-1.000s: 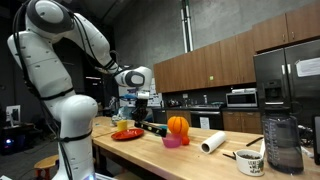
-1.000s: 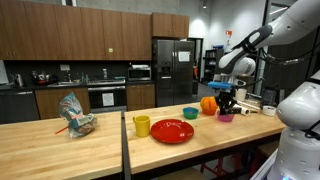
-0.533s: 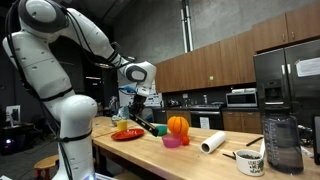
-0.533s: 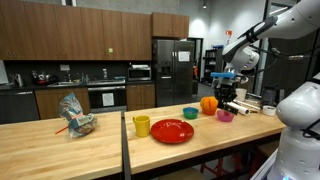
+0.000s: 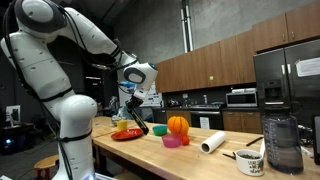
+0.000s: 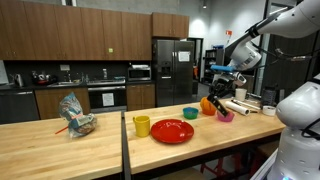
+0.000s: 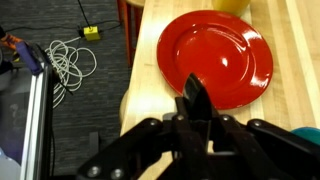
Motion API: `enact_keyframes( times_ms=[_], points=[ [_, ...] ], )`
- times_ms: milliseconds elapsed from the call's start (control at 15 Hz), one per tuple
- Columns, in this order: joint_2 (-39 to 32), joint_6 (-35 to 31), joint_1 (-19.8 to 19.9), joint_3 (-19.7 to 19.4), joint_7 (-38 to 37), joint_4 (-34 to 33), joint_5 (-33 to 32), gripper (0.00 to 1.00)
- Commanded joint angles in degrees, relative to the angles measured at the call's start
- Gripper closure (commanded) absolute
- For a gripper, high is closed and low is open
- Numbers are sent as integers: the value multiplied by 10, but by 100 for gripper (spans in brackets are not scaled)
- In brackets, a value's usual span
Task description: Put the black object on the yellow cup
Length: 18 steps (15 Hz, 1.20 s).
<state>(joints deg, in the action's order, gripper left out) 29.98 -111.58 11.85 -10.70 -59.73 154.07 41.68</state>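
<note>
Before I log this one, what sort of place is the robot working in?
Probably a shared kitchen, perhaps in an office or lab: a tall steel fridge, a built-in oven below wooden wall cabinets, and a long wooden counter.

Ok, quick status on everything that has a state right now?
gripper: shut on the black object.
black object: held in the air, tilted.
yellow cup: upright on the table, nothing on it.
red plate: flat on the table, empty.
paper roll: lying on its side.
</note>
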Motion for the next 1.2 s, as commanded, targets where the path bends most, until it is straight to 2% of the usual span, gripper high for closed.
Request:
enact_keyframes(
  times_ms=[0, 400, 467, 800, 1133],
  points=[
    [31, 25, 12, 3, 6, 23, 82, 95],
    [65, 46, 19, 19, 9, 77, 221, 95],
    [41, 55, 17, 16, 12, 53, 242, 95],
    [32, 75, 18, 14, 50, 55, 346, 95],
    [14, 98, 15, 21, 80, 56, 407, 95]
  ],
)
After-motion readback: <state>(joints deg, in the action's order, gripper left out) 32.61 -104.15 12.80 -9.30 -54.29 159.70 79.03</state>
